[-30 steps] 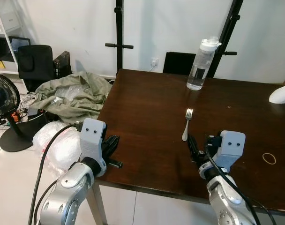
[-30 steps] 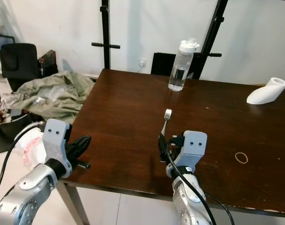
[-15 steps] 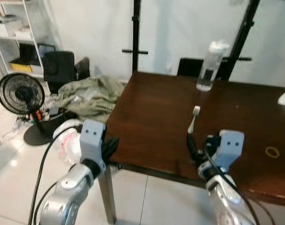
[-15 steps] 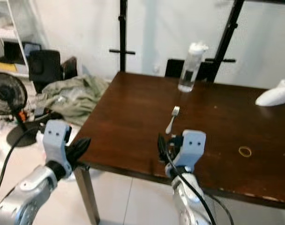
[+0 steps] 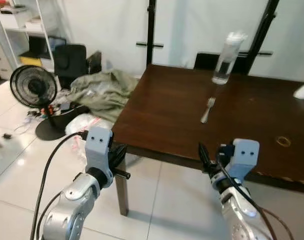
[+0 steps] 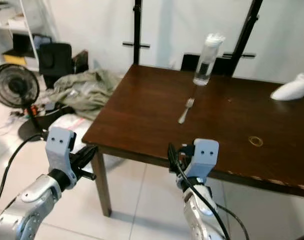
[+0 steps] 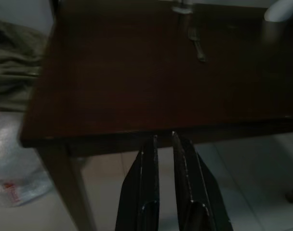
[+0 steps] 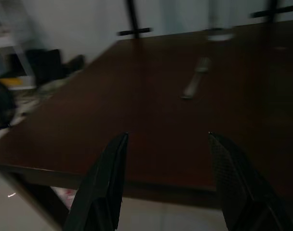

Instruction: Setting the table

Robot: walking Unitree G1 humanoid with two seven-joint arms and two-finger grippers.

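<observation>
Showing more floor than a second ago, the head views have pulled back, so the robot has stepped away from the table [image 5: 162,120] (both grippers now hang off its near edge). The fork [image 5: 208,109] lies alone on the wood, well apart from the grippers, so that piece appears set and a trip for more items is likely. Beyond it stands the bottle [image 5: 226,58], a white object [image 6: 292,88] sits at the far right edge, and a ring [image 5: 282,141] lies near the front. On the floor lie a cloth heap [image 5: 104,91], a fan [image 5: 34,89] and a plastic bag [image 5: 84,123], all obstacles to leftward walking. Left gripper [image 7: 164,144]: fingers nearly together, empty. Right gripper [image 8: 168,144]: fingers spread, empty.
</observation>
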